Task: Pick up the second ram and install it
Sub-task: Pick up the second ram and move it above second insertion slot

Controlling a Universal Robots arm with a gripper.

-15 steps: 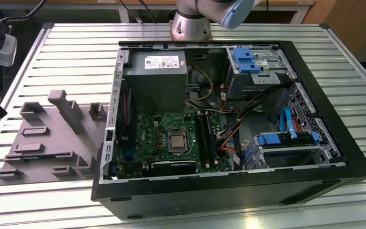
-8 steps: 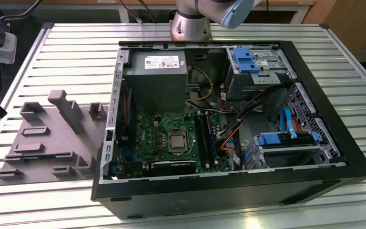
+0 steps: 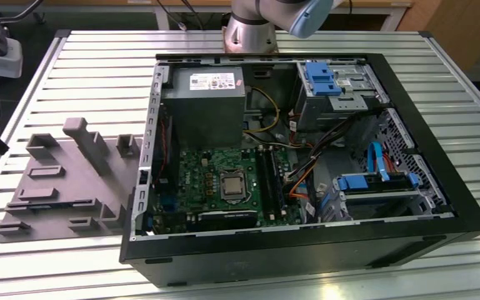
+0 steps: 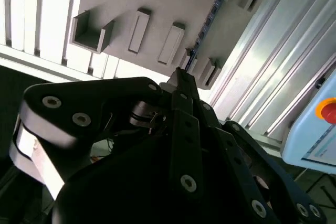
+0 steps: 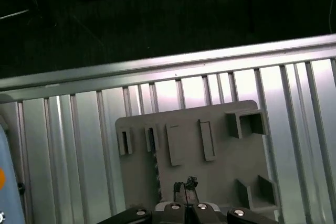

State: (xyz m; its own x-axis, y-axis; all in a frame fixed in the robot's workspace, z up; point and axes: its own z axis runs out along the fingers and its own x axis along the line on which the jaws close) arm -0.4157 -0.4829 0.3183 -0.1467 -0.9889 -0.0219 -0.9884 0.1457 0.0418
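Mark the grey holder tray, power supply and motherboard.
grey holder tray (image 3: 72, 187), exterior view, flat base.
power supply (image 3: 204, 115), exterior view, grey top face.
motherboard (image 3: 194, 172), exterior view, bare green board.

The worktop is ribbed bare metal with a bright sheen. The holder tray is matt grey plastic. The computer case is matt black; its power supply is dull grey sheet metal. The hand is matt black with shiny screw heads.

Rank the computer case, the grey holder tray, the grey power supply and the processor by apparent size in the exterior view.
Largest to smallest:
1. computer case
2. grey holder tray
3. grey power supply
4. processor
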